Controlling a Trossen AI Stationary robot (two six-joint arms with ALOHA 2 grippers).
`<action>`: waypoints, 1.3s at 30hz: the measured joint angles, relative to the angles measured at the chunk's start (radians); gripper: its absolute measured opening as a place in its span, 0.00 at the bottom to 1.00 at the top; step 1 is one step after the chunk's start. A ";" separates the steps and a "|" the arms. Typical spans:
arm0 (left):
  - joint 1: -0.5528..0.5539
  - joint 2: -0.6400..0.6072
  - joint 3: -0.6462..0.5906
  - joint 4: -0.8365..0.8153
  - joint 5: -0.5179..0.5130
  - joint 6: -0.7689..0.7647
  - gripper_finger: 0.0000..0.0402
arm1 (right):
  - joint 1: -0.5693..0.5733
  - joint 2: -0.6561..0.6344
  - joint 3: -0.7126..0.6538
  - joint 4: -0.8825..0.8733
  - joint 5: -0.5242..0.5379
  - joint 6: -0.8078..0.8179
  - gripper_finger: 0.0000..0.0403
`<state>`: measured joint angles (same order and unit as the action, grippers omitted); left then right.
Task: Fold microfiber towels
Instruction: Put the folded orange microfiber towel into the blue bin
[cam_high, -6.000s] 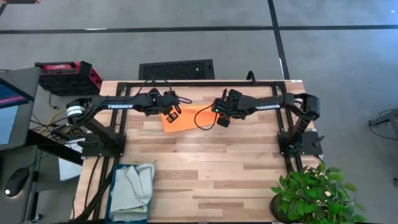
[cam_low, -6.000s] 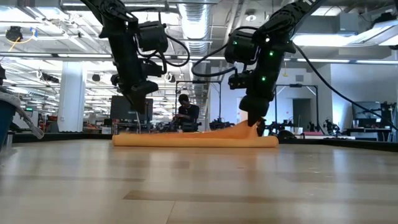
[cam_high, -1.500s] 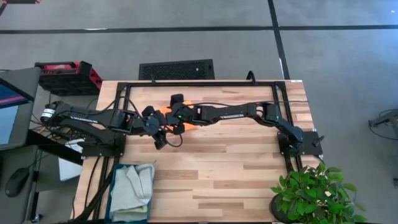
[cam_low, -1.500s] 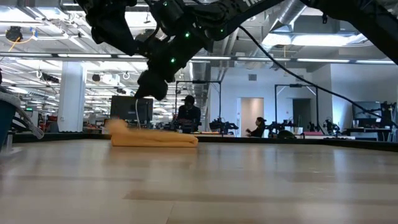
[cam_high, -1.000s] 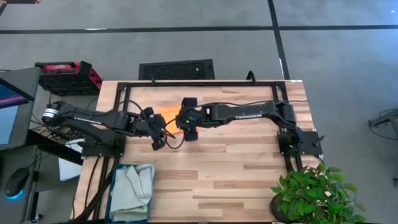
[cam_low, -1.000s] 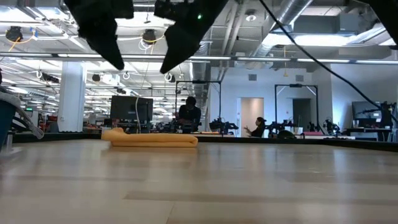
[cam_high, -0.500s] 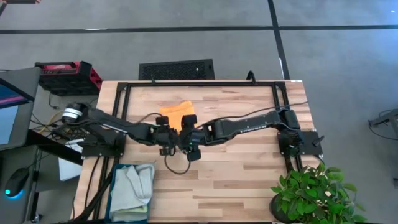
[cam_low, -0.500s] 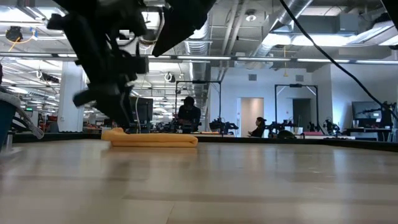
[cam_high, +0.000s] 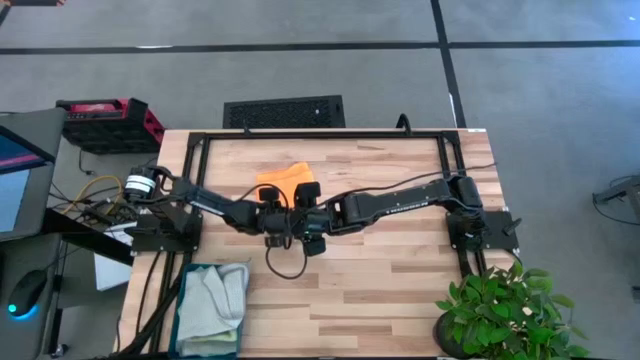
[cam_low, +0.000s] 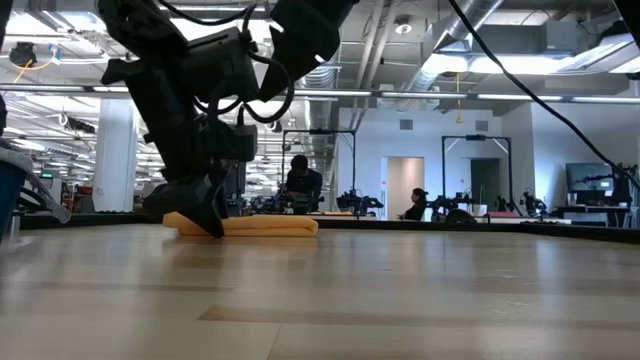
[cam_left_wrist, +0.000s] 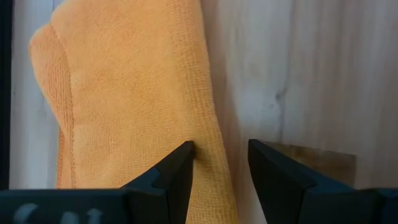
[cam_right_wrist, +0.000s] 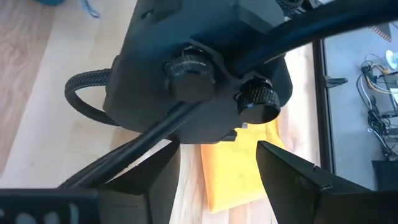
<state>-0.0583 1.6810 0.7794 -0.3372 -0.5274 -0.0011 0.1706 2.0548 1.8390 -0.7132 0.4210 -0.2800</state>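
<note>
Both arms are close to the orange towel (cam_high: 283, 180), folded at the counter's (cam_high: 400, 270) far edge: left tool (cam_left_wrist: 219, 163) spread just beside it, right tool (cam_right_wrist: 217, 171) spread nearby, fold apparently done.

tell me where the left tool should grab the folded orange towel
Take the long edge of the orange towel nearest the left tool, coming in low from the table's near side. Its open fingers already straddle that edge, and the towel lies flat and folded.
</note>
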 joint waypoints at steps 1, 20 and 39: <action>0.005 0.000 0.000 0.001 0.001 -0.005 0.37 | 0.000 0.000 0.000 -0.002 0.000 0.001 0.58; 0.065 0.002 -0.001 -0.016 0.088 -0.001 0.01 | -0.010 -0.116 0.007 -0.158 0.105 0.039 0.58; 0.035 -0.256 0.085 -0.452 0.447 -0.263 0.00 | -0.029 -0.320 0.001 -0.308 0.104 0.135 0.58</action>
<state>-0.0238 1.4248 0.8647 -0.7890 -0.0803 -0.2643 0.1417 1.7348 1.8404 -1.0211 0.5252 -0.1450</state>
